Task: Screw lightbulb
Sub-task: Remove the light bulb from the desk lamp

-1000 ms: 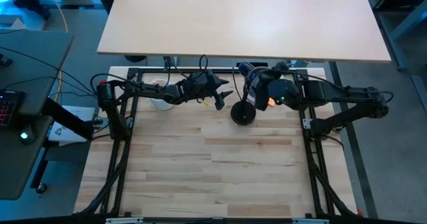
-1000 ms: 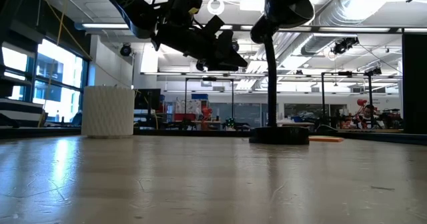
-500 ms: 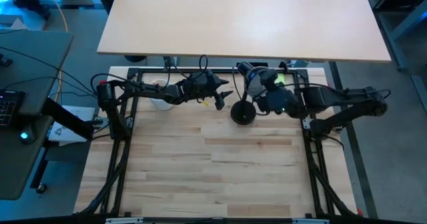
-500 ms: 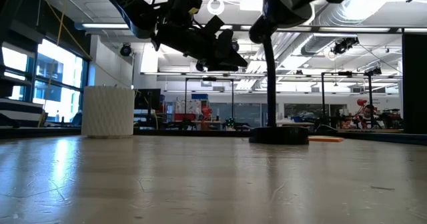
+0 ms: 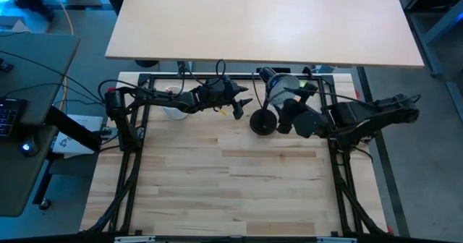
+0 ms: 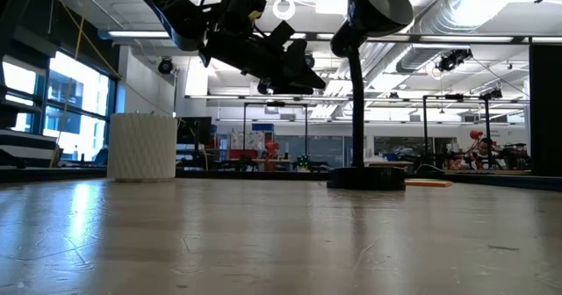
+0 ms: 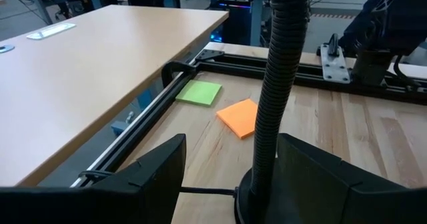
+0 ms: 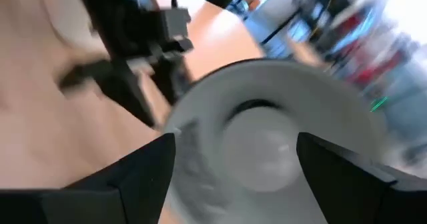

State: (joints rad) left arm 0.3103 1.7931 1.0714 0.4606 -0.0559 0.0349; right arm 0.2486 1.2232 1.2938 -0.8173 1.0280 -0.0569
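The black desk lamp stands on its round base at the table's far middle; its ribbed neck rises to the head. In the right wrist view the shade's pale inside fills the picture, with a blurred white rounded shape, seemingly the lightbulb, at its middle. My right gripper is open and empty, just right of and nearer than the head, facing into the shade. My left gripper is open and empty, level, just left of the neck, also in the left wrist view.
A white ribbed cup stands at the far left, under my left arm. An orange note and a green note lie at the far right behind the lamp. A larger desk stands beyond the far edge.
My right gripper has drawn back from the lamp head toward the table's near right, leaving the pale shade uncovered in the high view. It has dropped out of the low view. The lamp stands as before.
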